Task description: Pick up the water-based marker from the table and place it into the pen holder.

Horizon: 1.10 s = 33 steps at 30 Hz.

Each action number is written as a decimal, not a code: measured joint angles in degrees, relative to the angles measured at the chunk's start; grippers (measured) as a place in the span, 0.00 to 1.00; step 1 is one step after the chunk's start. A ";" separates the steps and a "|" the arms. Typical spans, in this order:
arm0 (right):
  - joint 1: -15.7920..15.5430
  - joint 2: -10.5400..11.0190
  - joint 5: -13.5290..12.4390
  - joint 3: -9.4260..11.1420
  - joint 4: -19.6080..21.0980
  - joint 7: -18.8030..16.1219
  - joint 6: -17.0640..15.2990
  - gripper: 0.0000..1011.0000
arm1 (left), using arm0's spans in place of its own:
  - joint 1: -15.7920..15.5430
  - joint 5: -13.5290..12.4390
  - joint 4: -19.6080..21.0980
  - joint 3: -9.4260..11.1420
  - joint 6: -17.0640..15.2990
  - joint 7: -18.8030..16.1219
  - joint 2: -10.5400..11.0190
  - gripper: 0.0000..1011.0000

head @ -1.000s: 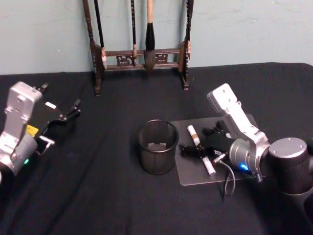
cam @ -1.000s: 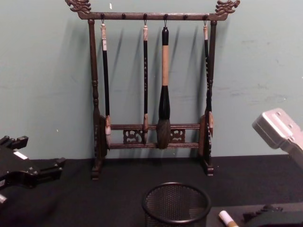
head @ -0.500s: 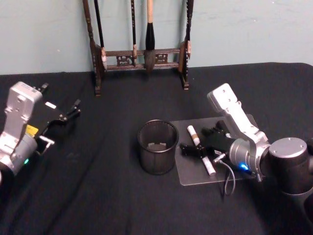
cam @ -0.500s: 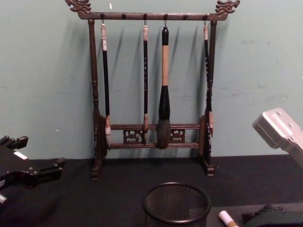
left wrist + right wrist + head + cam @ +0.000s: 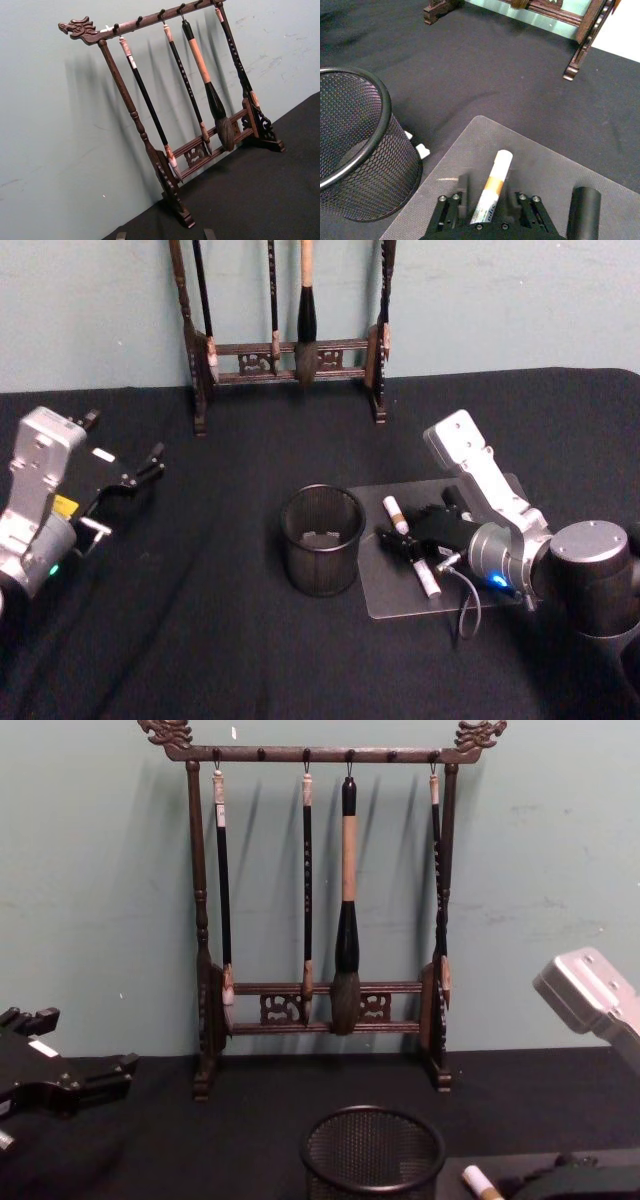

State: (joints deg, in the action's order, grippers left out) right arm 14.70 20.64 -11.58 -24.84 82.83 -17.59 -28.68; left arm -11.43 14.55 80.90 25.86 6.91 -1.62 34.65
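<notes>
We see the right gripper [image 5: 397, 543] low over the marker [image 5: 491, 192], jaws closing around it — the pen holder [image 5: 322, 562] at its nine o'clock. The left gripper [image 5: 130, 490] is parked, jaws wide.

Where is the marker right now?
In the head view the marker lies on the grey mat on the robot's right side, just right of the pen holder, with the closing right gripper straddling its middle.

Pen holder [image 5: 322, 540]: stood upright on the black cloth [image 5: 220, 640].
Marker [image 5: 395, 513]: lay on a grey mat [image 5: 395, 600] just right of the pen holder.
Right gripper [image 5: 400, 543]: sat over the marker's middle.
Left gripper [image 5: 140, 472]: was well left of the pen holder.
Brush rack [image 5: 290, 355]: stood behind the pen holder.
</notes>
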 joint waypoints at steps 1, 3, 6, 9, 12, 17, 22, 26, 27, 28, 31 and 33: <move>0.00 0.00 0.00 0.00 0.00 0.00 0.00 0.48 | 0.00 0.00 0.00 0.00 0.00 0.00 0.00 0.99; 0.00 0.00 -0.01 0.00 0.00 0.00 0.00 0.40 | 0.00 0.00 0.00 0.00 0.00 0.00 0.00 0.99; 0.00 0.00 -0.04 0.00 0.00 0.00 0.00 0.33 | 0.00 0.00 0.00 0.00 0.00 0.00 0.00 0.99; 0.00 0.00 -0.05 0.00 0.00 0.00 0.00 0.22 | 0.01 0.00 0.00 0.00 0.00 0.00 0.00 0.99; 0.00 0.00 -0.06 0.00 0.00 0.00 0.00 0.18 | 0.00 0.00 0.00 0.00 0.00 0.00 0.00 0.99; 0.00 0.00 -0.06 0.00 0.00 -0.01 0.00 0.18 | 0.00 0.00 0.00 0.00 0.00 0.00 0.00 0.99; -0.67 -0.29 -0.01 1.15 0.62 -0.46 1.95 0.18 | 0.00 0.00 0.00 0.00 0.00 0.00 0.00 0.99; -1.47 -0.81 -0.45 2.69 1.49 -0.70 4.80 0.18 | 0.00 0.00 0.00 0.00 0.00 0.00 0.00 0.99; -1.85 -1.02 -0.78 3.30 1.88 -0.77 6.19 0.18 | 0.00 0.00 0.00 0.00 0.00 0.00 0.00 0.99; -2.04 -1.13 -0.97 3.61 2.09 -0.80 7.03 0.18 | 0.00 0.00 0.00 0.00 0.00 0.00 0.00 0.99; -2.78 -1.44 -1.65 4.78 2.92 -0.99 10.63 0.18 | 0.00 0.00 0.00 0.00 0.00 0.00 0.00 0.99; -3.19 -1.51 -2.07 5.24 3.31 -1.25 12.51 0.18 | 0.00 0.00 0.00 0.00 0.00 0.00 0.00 0.99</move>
State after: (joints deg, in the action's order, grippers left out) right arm 11.51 19.14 -13.64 -19.60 86.14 -18.84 -16.17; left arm -11.43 14.55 80.90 25.86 6.91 -1.62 34.65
